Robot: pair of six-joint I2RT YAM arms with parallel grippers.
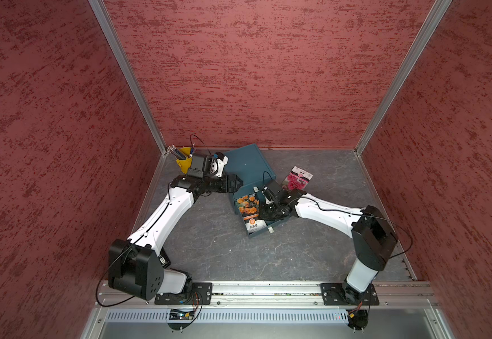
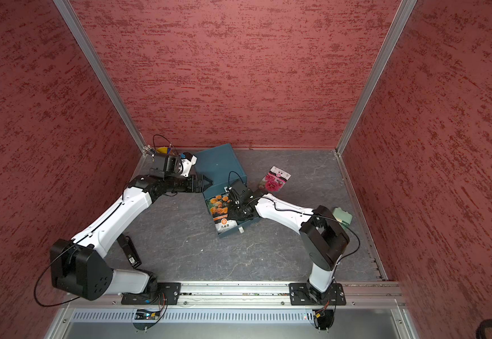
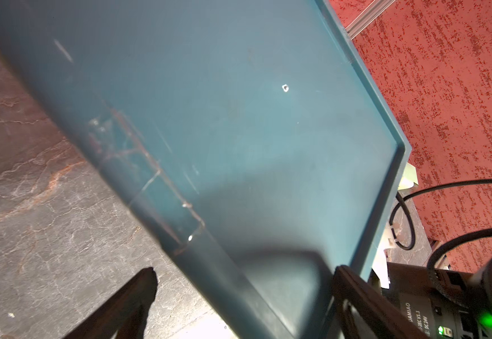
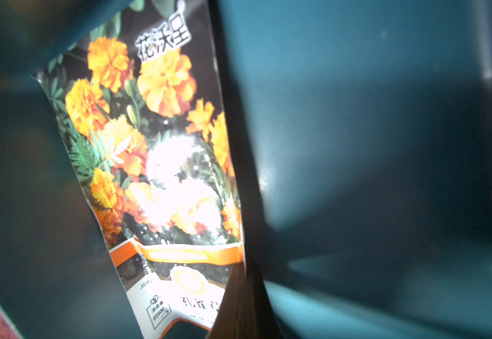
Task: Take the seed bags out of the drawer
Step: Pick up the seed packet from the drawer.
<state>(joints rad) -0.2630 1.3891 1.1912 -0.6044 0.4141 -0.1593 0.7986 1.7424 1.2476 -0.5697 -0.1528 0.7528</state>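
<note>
A teal box-shaped cabinet (image 1: 247, 164) sits on a grey stone tabletop (image 1: 209, 249), its drawer (image 1: 257, 234) pulled out. A glossy orange marigold seed packet (image 1: 249, 210) lies inside the drawer. The right gripper (image 1: 264, 212) reaches in, clenched, seemingly pinching that packet's edge. The left gripper (image 1: 237, 182), jaws apart, straddles the cabinet's corner. A pink-flowered seed packet (image 1: 297, 178) lies on the tabletop just beside the cabinet.

A robotics lab cell: 2 arms (image 1: 162, 217) bolted to an aluminium rail (image 1: 268, 289), red panels (image 1: 253, 73) enclosing the tabletop (image 1: 224, 258).
</note>
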